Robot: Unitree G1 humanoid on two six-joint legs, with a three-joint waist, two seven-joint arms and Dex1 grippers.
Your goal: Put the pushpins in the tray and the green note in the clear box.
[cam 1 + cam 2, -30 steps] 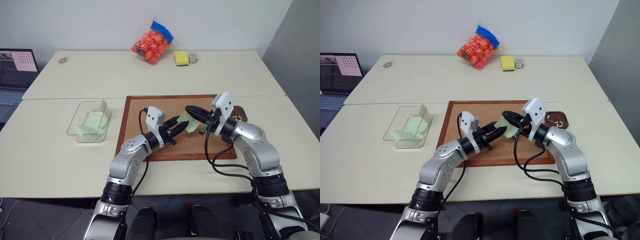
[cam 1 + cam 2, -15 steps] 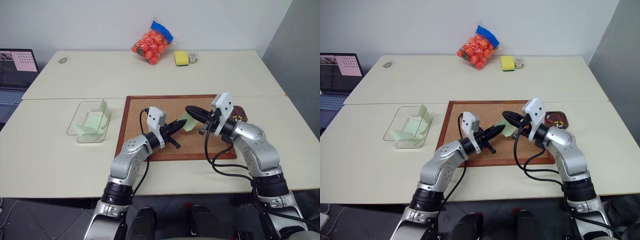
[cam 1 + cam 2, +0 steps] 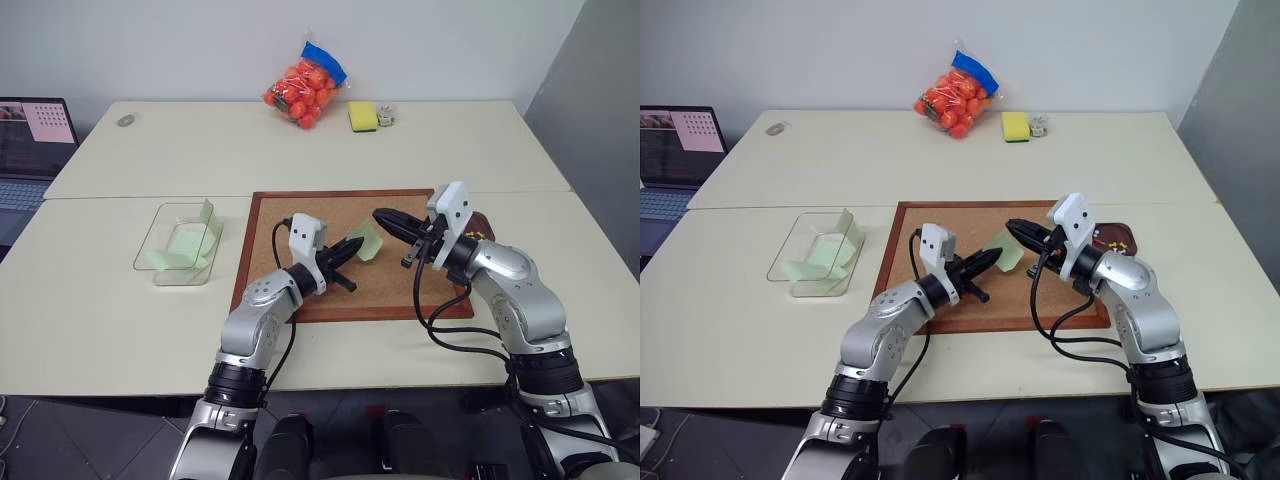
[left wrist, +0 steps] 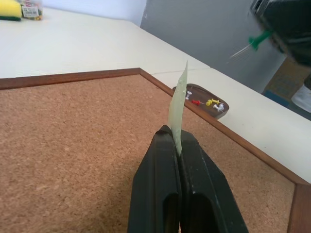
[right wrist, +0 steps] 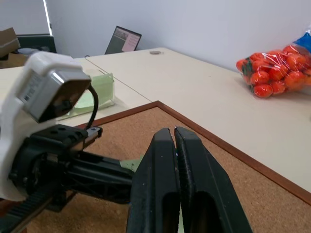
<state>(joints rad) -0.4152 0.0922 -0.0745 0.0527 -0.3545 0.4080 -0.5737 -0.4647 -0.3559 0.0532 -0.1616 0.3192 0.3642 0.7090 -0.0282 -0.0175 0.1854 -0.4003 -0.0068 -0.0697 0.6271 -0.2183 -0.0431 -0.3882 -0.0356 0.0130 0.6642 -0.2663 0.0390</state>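
Left gripper (image 3: 352,247) now clamps the green note (image 3: 368,241) above the cork board (image 3: 400,285).

A second ago its fingers stood apart around the slip; now they are pinched together on its lower edge, so the note stands upright in the grip, ready, I would judge, to be carried to the clear box (image 3: 160,262). The right gripper (image 3: 385,217), fingers together, is a little apart from the note; the left wrist view shows a green pushpin (image 4: 255,40) at its tip. The other pushpins (image 4: 208,102) already lie in the tray (image 4: 219,111), just off the board's right edge. The box sits well apart to the left, past the board's wooden frame, with other green slips (image 3: 178,251) inside and bare table between, so the way across looks open.
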